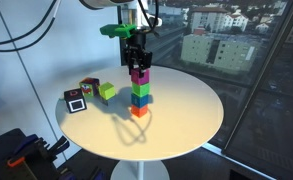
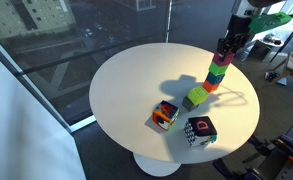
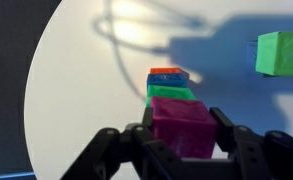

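The gripper [image 1: 138, 64] is clamped on the magenta block [image 3: 183, 128], fingers [image 3: 229, 135] pressed to its two sides, atop the stack [image 1: 139, 95] near the table's [image 2: 126, 90] middle. The grip would do best held level and square over the blocks beneath, any motion slow and vertical, so the tower does not topple.

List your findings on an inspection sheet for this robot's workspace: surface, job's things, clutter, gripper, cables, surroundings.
Surface: round white table, crossed by shadows.
Job's things: magenta block tops an upright tower of orange, blue and green blocks.
Clutter: light green cube, multicoloured cube and black-and-white cube, grouped apart from the tower.
Gripper: gripper closed on the magenta block, one finger on each side.
Cables: dark cables hang beyond the table.
Surroundings: window overlooking buildings; dark floor below.
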{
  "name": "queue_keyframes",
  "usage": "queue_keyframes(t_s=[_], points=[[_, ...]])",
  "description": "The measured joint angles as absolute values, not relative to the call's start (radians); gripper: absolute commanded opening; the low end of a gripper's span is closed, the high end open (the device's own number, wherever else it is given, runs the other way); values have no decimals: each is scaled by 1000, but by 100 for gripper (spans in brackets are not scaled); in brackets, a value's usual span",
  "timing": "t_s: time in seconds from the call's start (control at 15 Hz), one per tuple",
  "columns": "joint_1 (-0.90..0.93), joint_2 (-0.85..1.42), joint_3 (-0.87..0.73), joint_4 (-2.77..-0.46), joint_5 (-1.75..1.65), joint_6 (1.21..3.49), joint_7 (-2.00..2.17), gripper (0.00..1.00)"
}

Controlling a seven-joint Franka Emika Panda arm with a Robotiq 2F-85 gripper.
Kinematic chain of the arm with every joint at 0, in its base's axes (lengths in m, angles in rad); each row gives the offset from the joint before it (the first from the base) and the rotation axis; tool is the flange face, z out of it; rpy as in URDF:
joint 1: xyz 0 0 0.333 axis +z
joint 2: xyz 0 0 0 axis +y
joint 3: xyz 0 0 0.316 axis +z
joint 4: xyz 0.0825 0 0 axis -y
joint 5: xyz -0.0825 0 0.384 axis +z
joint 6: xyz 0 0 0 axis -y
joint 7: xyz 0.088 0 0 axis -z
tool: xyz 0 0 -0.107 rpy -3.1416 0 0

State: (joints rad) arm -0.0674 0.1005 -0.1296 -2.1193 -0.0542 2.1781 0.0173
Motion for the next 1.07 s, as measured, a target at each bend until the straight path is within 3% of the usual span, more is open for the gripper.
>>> queue_keyframes(t_s=[1.07], points=[[-67,-43,-113,-2162,-54,2089,-94,32]])
